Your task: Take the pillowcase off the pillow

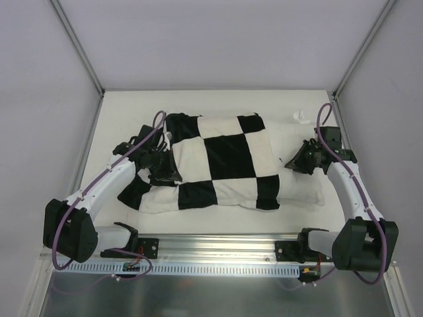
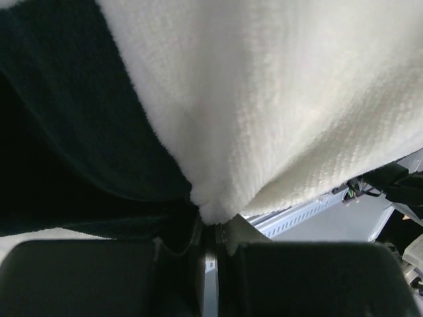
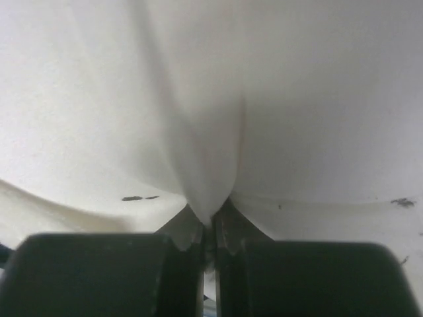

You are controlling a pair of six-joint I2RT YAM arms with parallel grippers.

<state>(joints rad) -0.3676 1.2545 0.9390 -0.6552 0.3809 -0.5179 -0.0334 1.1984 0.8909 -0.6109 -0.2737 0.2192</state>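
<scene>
1. Closest to the lens, the left tool (image 2: 211, 228) has its black fingers (image 2: 86, 277) pressed together on a fold of the pillowcase (image 2: 277, 105). A white terry square is bunched into the pinch, and a black square lies just left of it.
2. Seen from above, that tool sits on the left end of the checkered cover. The cover lies on the white counter (image 1: 125, 112) and stretches away from the tool to the right.
3. Past the cover's right end the pillow (image 1: 301, 193) sticks out, plain white. It rests on the counter just beside the right tool (image 1: 292, 162), and only this end of it shows.
4. At the right wrist, the fingers (image 3: 184, 232) are pressed together too. They pinch a peak of smooth white pillow fabric that rises straight ahead of the tips.
5. From above, the right tool lies at the pillow's right edge, toward its far corner.
</scene>
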